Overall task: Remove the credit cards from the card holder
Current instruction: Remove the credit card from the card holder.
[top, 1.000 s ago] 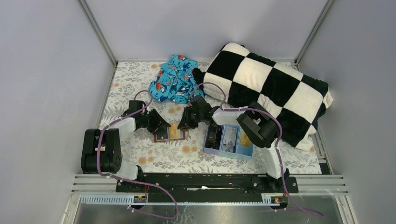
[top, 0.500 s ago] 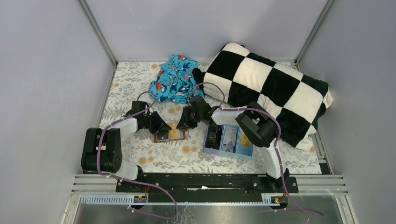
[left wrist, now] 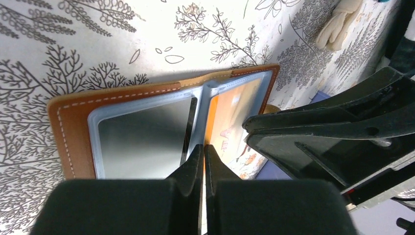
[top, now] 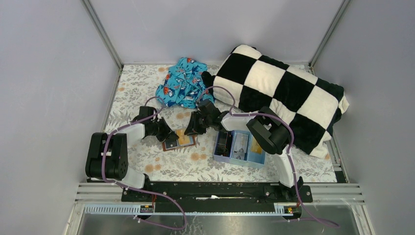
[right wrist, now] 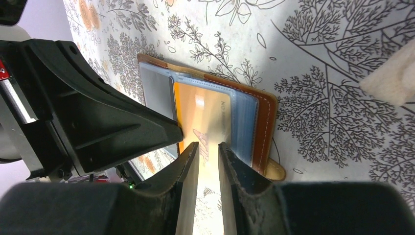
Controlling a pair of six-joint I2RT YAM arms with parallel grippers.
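The card holder lies open and flat on the bench, with the dark grey card in one pocket and the orange-gold card in the other. The left claw, closed to a hairline, meets the centre fold, while the right claw, narrowly parted, stands over the orange card's edge. A blue tray crowds the holder's right side, and bare bench lies in front.

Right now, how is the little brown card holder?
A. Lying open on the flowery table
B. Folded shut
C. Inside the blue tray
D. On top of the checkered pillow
A: the card holder lies spread open on the flowery table, with the dark grey card and the orange card showing in its pockets.
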